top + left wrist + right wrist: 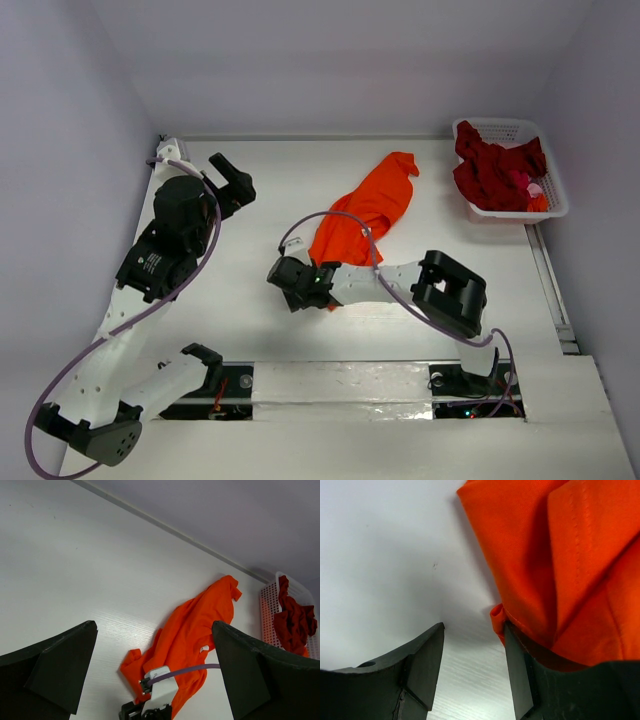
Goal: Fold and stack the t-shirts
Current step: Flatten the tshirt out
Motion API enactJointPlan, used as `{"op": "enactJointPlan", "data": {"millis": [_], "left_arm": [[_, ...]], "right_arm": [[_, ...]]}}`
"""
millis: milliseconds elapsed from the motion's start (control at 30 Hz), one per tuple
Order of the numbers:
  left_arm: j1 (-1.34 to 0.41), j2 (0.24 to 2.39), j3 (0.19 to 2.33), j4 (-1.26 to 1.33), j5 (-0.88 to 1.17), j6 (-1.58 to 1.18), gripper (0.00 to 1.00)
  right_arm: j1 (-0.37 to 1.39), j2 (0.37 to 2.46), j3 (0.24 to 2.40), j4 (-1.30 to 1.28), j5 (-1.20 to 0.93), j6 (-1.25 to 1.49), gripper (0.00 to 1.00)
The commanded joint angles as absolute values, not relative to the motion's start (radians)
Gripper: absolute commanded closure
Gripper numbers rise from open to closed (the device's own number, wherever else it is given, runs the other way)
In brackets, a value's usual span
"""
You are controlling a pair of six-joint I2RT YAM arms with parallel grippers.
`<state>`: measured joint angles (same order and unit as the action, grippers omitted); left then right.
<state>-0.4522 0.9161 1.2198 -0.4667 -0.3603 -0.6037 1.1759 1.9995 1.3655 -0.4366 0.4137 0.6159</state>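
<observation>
The bright orange t-shirt (365, 215) lies crumpled in a long strip on the white table, also seen in the left wrist view (195, 625), where its small white neck label (204, 649) shows. My right gripper (284, 277) is open at the shirt's near left end. In the right wrist view (474, 627) bare table shows between its jaws and a fold of the orange shirt (560, 555) lies against and over its right finger. My left gripper (238, 178) is open and empty, held up at the far left (154, 625). Dark red t-shirts (495, 170) fill the basket.
The white latticed basket (555, 195) stands at the back right corner, also in the left wrist view (267, 610) with the dark red shirts (295, 622). Walls close the table at the back and sides. The right arm's purple cable (345, 218) arches over the orange shirt.
</observation>
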Motion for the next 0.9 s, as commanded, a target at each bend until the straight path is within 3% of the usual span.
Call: {"op": "enactJointPlan", "data": {"millis": [0, 267, 367, 500, 600, 733, 800, 867], "left_arm": [[-0.457, 0.893, 1.238, -0.454, -0.380, -0.603, 0.01], [-0.457, 0.890, 1.236, -0.453, -0.383, -0.600, 0.01], [-0.457, 0.887, 1.235, -0.453, -0.387, -0.598, 0.01], [-0.457, 0.884, 1.233, -0.454, -0.391, -0.595, 0.01], [-0.457, 0.882, 1.233, -0.454, -0.393, -0.594, 0.01], [-0.457, 0.882, 1.236, -0.453, -0.393, -0.594, 0.01], [-0.457, 0.882, 1.239, -0.454, -0.391, -0.594, 0.01], [-0.457, 0.884, 1.243, -0.456, -0.391, -0.594, 0.01]], "right_arm": [[1.144, 2.006, 1.341, -0.411, 0.423, 0.630, 0.43], [1.103, 2.034, 1.342, -0.411, 0.437, 0.629, 0.45], [1.094, 2.063, 1.348, -0.413, 0.433, 0.630, 0.56], [1.094, 2.077, 1.338, -0.399, 0.428, 0.637, 0.62], [1.085, 2.085, 1.336, -0.402, 0.423, 0.647, 0.82], [1.085, 2.088, 1.335, -0.402, 0.422, 0.646, 0.84], [1.085, 2.088, 1.332, -0.402, 0.423, 0.646, 0.96], [1.085, 2.086, 1.327, -0.402, 0.425, 0.652, 1.00]]}}
